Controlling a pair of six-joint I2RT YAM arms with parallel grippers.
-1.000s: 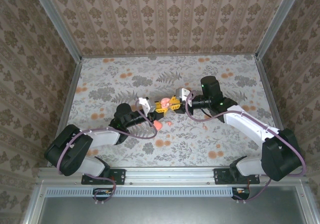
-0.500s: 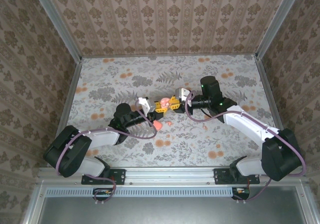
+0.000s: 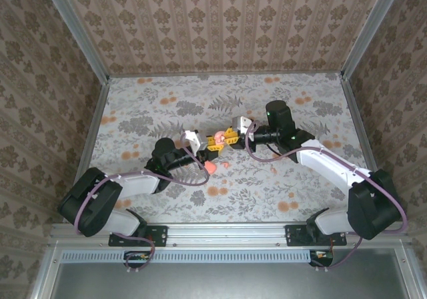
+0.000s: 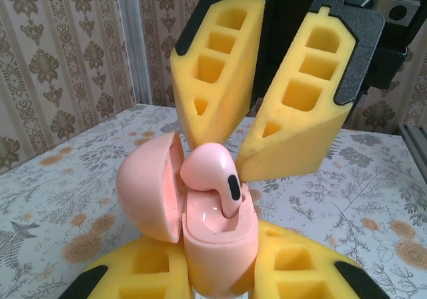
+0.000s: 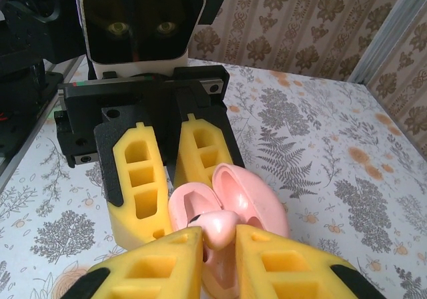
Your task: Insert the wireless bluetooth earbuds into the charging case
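One earbud [image 4: 208,175] pinched by right fingers [image 4: 220,72], stem partly seated in open charging case [image 4: 217,249] clamped by left fingers [image 4: 143,272]; one more judged outstanding.

Your top camera looks down from above and behind the arm bases, far enough back to take in the whole table [image 3: 147,105]. Your left wrist camera sits low and very close, facing along the left gripper [image 4: 220,272] toward the right gripper [image 4: 230,149]. Your right wrist camera faces back the opposite way. All three share the charging case [image 3: 218,137]; both wrist views share the earbud [image 4: 210,172].
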